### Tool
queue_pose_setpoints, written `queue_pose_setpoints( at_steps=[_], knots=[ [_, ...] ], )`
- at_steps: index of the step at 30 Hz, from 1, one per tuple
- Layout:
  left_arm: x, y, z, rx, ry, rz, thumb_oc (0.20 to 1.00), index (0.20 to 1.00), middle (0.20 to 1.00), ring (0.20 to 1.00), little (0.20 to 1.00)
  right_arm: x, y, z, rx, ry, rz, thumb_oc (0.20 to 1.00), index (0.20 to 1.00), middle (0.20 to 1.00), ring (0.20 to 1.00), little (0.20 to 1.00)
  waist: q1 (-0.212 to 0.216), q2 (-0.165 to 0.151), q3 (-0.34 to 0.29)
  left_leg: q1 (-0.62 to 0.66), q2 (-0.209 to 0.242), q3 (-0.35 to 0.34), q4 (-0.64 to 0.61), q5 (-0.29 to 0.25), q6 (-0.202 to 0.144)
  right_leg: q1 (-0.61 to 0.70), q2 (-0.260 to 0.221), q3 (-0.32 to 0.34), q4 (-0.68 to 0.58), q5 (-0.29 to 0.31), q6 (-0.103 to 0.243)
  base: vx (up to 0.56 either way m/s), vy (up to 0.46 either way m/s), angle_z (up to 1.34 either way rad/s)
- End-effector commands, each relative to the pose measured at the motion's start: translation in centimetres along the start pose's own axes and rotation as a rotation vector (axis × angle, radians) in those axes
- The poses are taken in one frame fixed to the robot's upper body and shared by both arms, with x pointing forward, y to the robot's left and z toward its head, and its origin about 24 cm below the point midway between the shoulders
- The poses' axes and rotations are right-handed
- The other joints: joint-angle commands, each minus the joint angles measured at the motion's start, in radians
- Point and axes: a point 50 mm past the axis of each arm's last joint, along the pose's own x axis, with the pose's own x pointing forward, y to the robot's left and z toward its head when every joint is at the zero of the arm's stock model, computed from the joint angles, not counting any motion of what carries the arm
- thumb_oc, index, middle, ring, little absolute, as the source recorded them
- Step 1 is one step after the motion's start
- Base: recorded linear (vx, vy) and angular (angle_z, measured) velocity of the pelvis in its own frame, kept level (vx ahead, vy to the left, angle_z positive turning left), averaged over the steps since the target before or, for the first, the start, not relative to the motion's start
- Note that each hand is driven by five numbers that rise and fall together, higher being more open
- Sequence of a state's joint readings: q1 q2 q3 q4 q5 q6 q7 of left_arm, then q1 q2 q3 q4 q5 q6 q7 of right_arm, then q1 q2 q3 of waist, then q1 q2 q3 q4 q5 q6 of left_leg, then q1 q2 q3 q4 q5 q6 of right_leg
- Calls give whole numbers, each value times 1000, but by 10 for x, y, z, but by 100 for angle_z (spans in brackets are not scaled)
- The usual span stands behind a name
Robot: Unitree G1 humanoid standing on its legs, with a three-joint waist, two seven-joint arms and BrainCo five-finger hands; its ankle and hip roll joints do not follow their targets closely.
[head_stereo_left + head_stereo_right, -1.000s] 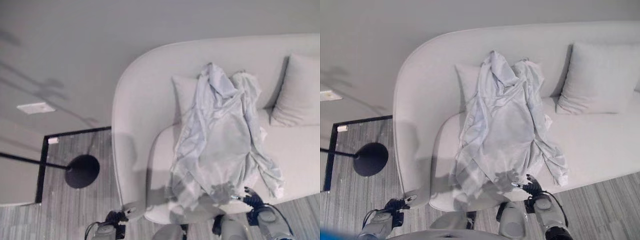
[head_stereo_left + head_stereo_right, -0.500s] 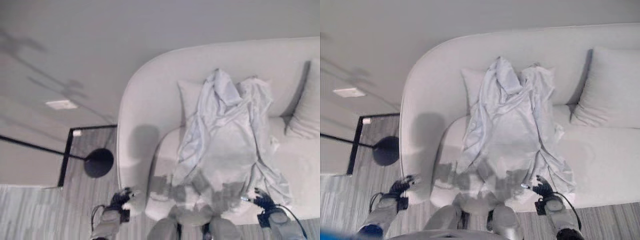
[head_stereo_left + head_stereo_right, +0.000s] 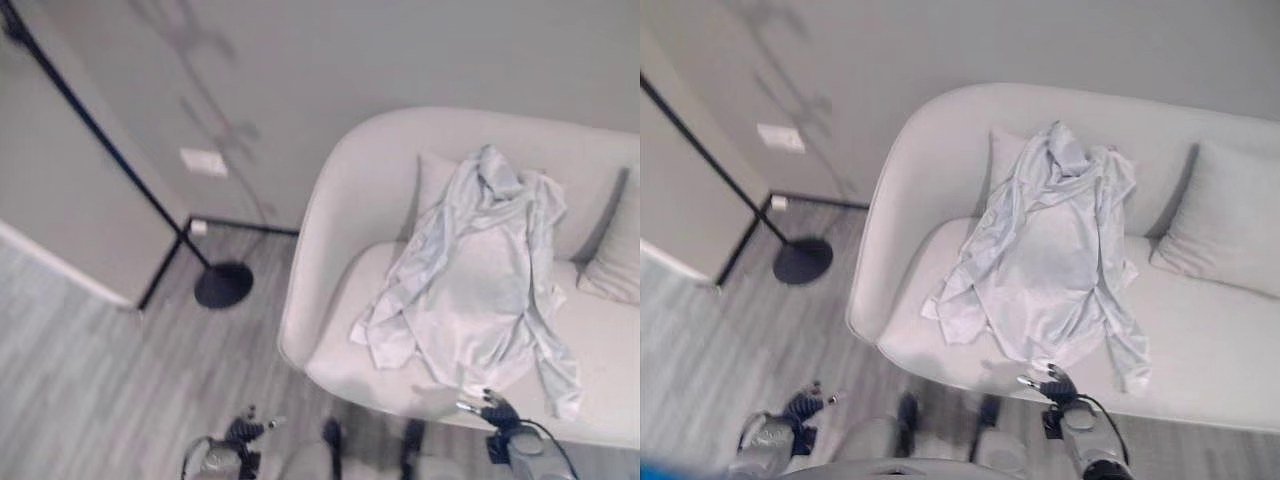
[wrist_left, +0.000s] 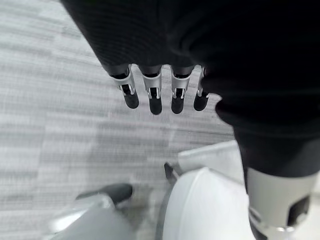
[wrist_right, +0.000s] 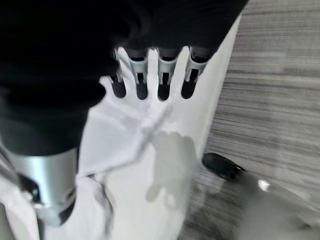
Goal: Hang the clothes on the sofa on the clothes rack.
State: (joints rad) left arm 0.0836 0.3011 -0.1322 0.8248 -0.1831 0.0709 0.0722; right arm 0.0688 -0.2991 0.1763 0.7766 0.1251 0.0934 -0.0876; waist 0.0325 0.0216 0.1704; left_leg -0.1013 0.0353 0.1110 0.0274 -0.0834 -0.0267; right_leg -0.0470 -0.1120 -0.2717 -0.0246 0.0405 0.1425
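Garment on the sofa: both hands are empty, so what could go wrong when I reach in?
The garment lies spread and rumpled over a cushion, so the right hand, open at the seat edge, may pinch only a loose sleeve and drag it. The left hand hangs open over the floor, far from the cloth. The rack's base stands beside the sofa; carrying may snag it.

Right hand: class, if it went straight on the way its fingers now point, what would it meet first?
Most likely the pale garment draped on the sofa. The right hand hangs open by the seat's front edge, fingers aimed at its hem, though depth is unclear.
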Motion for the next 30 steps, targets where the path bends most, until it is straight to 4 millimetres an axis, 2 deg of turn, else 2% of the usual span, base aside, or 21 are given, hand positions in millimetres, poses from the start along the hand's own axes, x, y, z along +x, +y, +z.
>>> queue_pose_setpoints(
  at_steps=[1, 10, 30],
  knots=[
    [2, 7, 9, 27, -28, 11, 1000, 1000, 1000, 1000, 1000, 4, -16, 22, -18, -77, -45, 1000, 1000, 1000, 1000, 1000, 0, -31, 15, 135, 5, -22, -115, 92, -46, 102, 1, -8, -63, -8, 31, 34, 12, 23],
    [2, 0, 2, 19, -4, -10, 1000, 1000, 1000, 1000, 1000, 3, -16, 19, -28, -72, -48, 1000, 1000, 1000, 1000, 1000, 3, -25, 8, 185, 10, -20, -115, 66, -41, 141, 2, -18, -63, -24, 32, 40, -6, -3],
    [4, -3, 4, 18, 1, -10, 1000, 1000, 1000, 1000, 1000, 3, -18, 16, -45, -59, -53, 1000, 1000, 1000, 1000, 1000, 0, -15, 6, 199, 12, -24, -115, 58, -42, 154, 4, -32, -63, -31, 34, 5, -2, 1]
  ],
)
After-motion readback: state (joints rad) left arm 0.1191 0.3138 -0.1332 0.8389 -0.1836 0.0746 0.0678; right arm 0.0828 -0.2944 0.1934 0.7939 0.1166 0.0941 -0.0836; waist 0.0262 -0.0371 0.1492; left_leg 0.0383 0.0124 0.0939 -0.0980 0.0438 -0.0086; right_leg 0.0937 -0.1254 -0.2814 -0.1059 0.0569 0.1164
